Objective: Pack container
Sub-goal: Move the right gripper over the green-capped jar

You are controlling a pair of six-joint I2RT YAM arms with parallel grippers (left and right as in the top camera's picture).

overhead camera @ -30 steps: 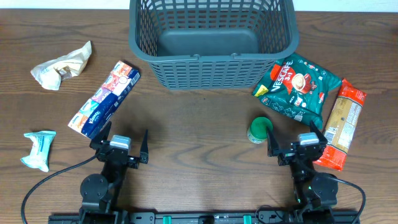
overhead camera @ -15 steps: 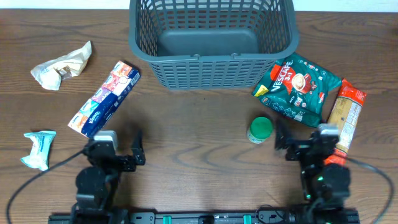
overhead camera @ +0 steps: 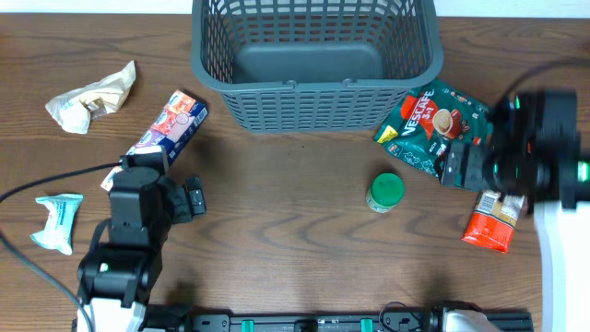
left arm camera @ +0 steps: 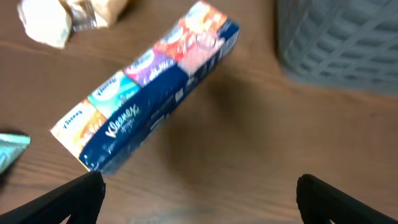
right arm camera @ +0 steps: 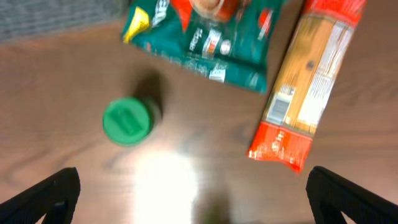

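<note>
**Left side.** My left gripper (left arm camera: 200, 194): fingers wide apart, unloaded, over table (left arm camera: 249, 149). Tissue pack (left arm camera: 146, 87) lies slanted just ahead, toward left finger. Basket (left arm camera: 339, 43) sits ahead-right. Crumpled wrapper (left arm camera: 62, 15) far ahead-left; teal packet (left arm camera: 9, 146) at far left.

**Right side.** My right gripper (right arm camera: 196, 193): fingers likewise spread, unloaded. Green-lidded jar (right arm camera: 127, 121) ahead-left. Coffee bag (right arm camera: 208, 37) lies beyond jar. Pasta packet (right arm camera: 305, 93) ahead-right, beside bag. Basket edge far ahead-left.

matt plastic basket (overhead camera: 277, 106), glossy wood-grain table (overhead camera: 295, 217)
</note>
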